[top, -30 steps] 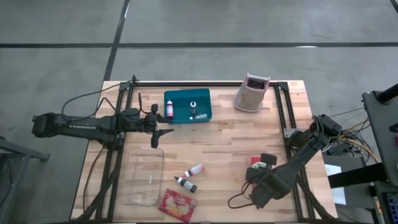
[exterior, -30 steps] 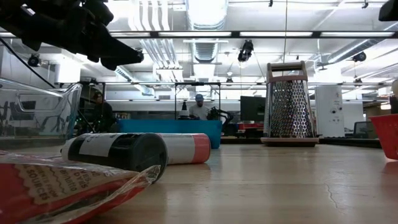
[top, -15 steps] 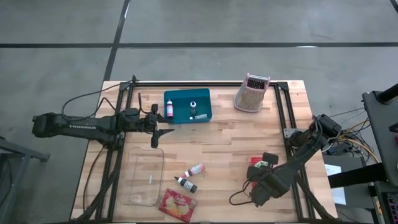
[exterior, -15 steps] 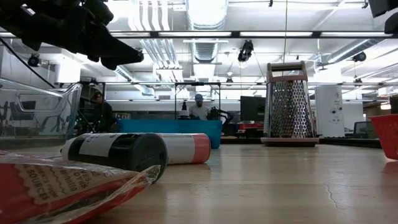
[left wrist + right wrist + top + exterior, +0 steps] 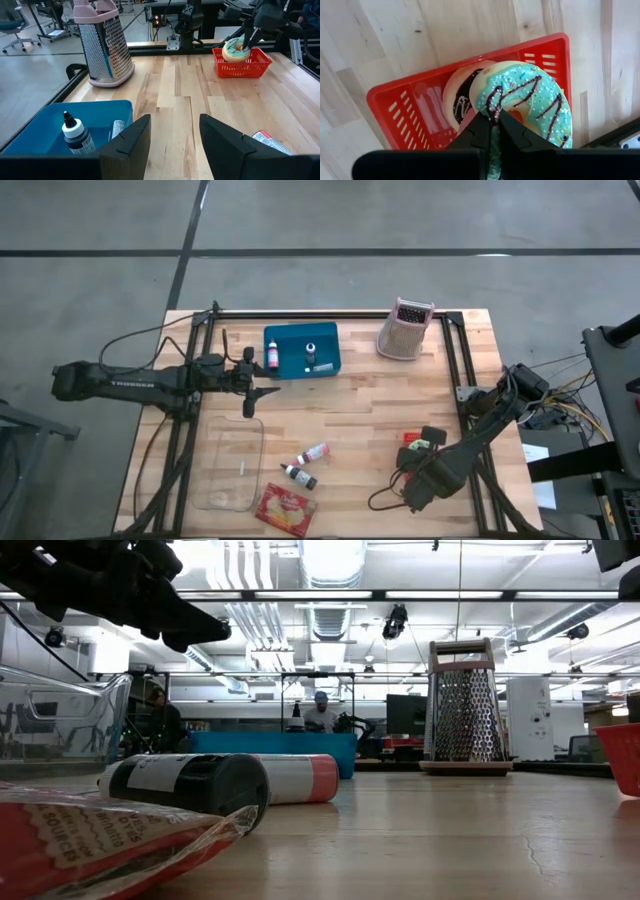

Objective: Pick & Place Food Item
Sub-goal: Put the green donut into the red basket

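The left gripper (image 5: 248,402) hangs over the wooden table (image 5: 370,400) between the teal plastic tray (image 5: 285,365) and the clear glass baking dish (image 5: 228,470), fingers apart with nothing between them, so I'd say that arm is just waiting. Over on the right is where the action is: the right gripper (image 5: 492,131) is pinched shut on the mint-frosted donut with chocolate drizzle and sprinkles (image 5: 525,102), holding it by its edge right above the small red plastic basket (image 5: 390,107). Looks like the place step of the job to me, donut held at the basket (can't tell if it's fully in it). Next move probably calls for opening the gripper to let the donut go once it's wherever it goes; the task doesn't say where, and I can't tell from the pictures

Containers, left to right: the glass dish looks empty. The teal tray holds a small white dropper bottle with a black cap (image 5: 75,134) and another small bottle lying beside it. The red basket has a second donut, chocolate-iced (image 5: 457,100), under the mint one
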`<action>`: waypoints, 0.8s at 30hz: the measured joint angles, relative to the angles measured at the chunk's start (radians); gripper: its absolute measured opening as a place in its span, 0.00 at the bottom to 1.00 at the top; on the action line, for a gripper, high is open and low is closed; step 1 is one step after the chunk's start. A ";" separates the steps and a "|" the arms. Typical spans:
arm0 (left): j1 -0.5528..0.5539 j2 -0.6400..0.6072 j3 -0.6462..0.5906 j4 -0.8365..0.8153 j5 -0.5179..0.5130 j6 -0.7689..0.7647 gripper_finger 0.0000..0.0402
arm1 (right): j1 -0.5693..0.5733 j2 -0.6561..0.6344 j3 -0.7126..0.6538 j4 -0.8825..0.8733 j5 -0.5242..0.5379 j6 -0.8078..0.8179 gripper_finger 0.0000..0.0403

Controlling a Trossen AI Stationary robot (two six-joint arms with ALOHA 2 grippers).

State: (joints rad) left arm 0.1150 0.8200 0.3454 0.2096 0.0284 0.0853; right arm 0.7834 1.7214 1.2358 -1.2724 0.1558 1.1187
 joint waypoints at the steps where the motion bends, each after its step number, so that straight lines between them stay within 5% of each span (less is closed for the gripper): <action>1: 0.000 0.000 0.000 0.000 0.000 0.000 0.43 | 0.000 0.000 0.000 0.001 0.000 0.000 0.03; 24: 0.000 0.000 0.000 0.000 0.000 0.000 0.43 | -0.001 0.000 -0.011 0.053 -0.029 -0.023 0.03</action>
State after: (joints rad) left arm 0.1154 0.8200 0.3454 0.2092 0.0284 0.0856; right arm 0.7826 1.7218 1.2252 -1.2196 0.1271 1.0956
